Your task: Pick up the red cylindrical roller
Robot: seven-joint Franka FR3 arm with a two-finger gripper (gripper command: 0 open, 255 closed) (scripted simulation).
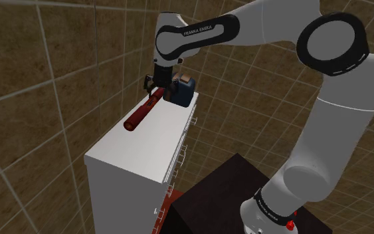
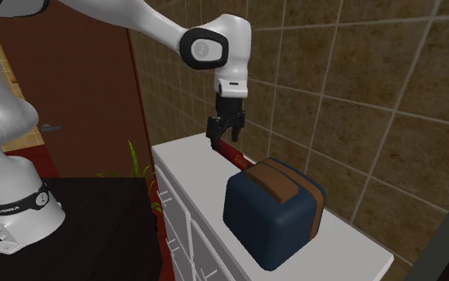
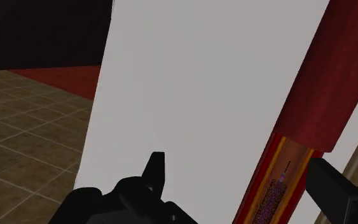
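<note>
Open gripper (image 1: 157,88) over one end of the red roller (image 1: 139,116) on a white cabinet (image 1: 145,149).
Shoulder view: the roller lies along the cabinet top at full length, its far end under the gripper and just beside a blue bag (image 1: 184,92); the gap between the fingers cannot be told here. Second exterior view: the bag, with a brown strap, stands in front and hides most of the roller; a short red piece shows below the gripper, and a red-brown door (image 2: 71,80) and a plant (image 2: 135,164) show beyond the cabinet. Wrist view: the fingers (image 3: 155,167) stand wide apart with the roller's thin, yellow-edged end between them, close to one finger and well off the other. It is not clasped; whether it touches the near finger I cannot tell.
</note>
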